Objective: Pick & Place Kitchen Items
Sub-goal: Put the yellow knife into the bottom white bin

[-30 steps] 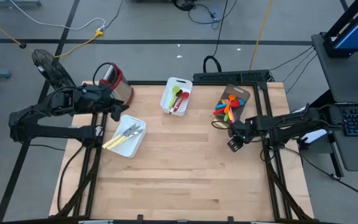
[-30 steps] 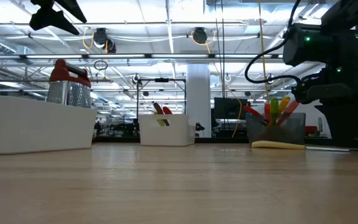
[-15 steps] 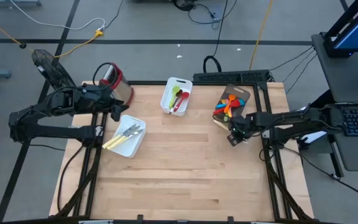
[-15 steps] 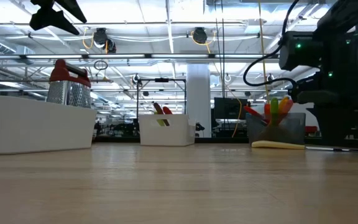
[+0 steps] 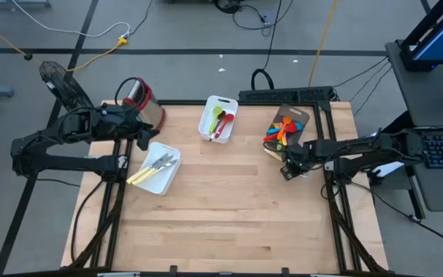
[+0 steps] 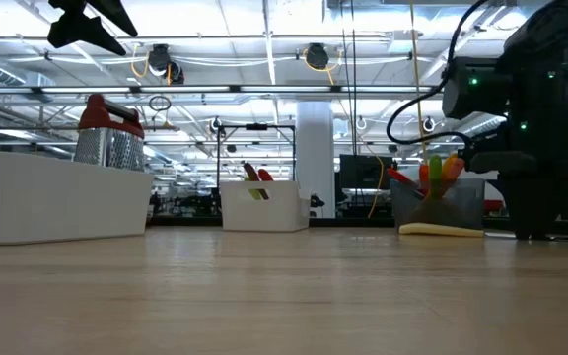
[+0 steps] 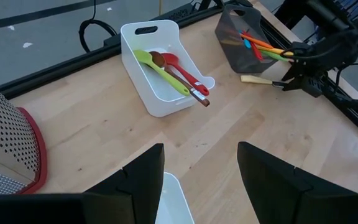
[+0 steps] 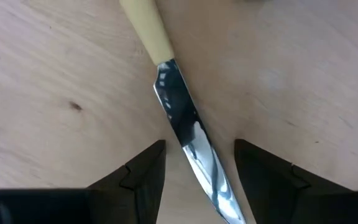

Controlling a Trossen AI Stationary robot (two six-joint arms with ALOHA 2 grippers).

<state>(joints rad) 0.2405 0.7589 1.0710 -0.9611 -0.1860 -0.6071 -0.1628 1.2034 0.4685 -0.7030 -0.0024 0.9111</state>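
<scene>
Wooden table (image 5: 229, 208) carries two white trays (image 5: 158, 169), a grater (image 5: 141, 98) and a dark bin (image 5: 289, 123) of bright utensils (image 5: 281, 132). Left gripper (image 5: 146, 132) waits over the near-left tray, fingers apart. Right gripper (image 8: 197, 168), fingers apart, hangs over a cream-handled knife (image 8: 179, 112) lying flat on the wood beside the bin.

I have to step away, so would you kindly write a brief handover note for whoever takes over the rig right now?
Right gripper: open, straddling the cream-handled knife lying on the table beside the dark bin of coloured utensils.
Left gripper: open, empty, waiting near the grater.
Done: cutlery in the near white tray; green and red spoons in the far tray.
Left: grasp and place the knife, then sort the bin's utensils.
</scene>
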